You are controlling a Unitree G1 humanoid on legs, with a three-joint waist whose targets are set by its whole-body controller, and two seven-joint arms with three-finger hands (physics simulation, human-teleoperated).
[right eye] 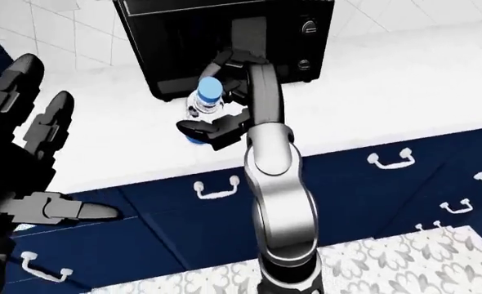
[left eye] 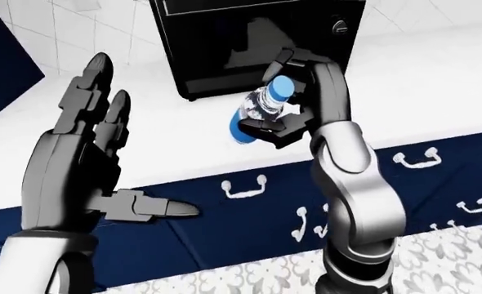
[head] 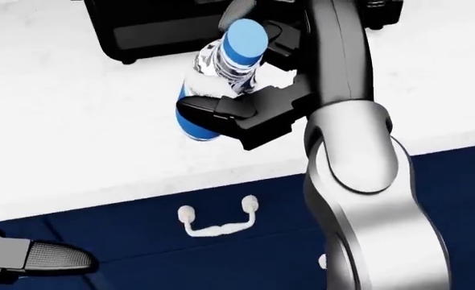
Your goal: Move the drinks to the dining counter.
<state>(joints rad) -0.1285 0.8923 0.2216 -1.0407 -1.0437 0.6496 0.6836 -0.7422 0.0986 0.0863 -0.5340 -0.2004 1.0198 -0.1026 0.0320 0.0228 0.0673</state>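
A clear water bottle (head: pixel 221 78) with a blue cap and blue base is held tilted above the white counter (head: pixel 68 133). My right hand (head: pixel 250 99) is shut on it, black fingers (head: pixel 221 107) wrapped round its middle; the same grip shows in the left-eye view as right hand (left eye: pixel 283 116) on the water bottle (left eye: pixel 261 113). My left hand (left eye: pixel 82 159) is raised at the left of the left-eye view, open and holding nothing, well apart from the bottle.
A black microwave (left eye: pixel 257 43) stands on the counter right behind the bottle. Navy drawers with white handles (left eye: pixel 242 188) run below the counter edge. Patterned floor tiles (left eye: pixel 445 257) show at bottom right. White tiled wall (left eye: pixel 61 30) at top left.
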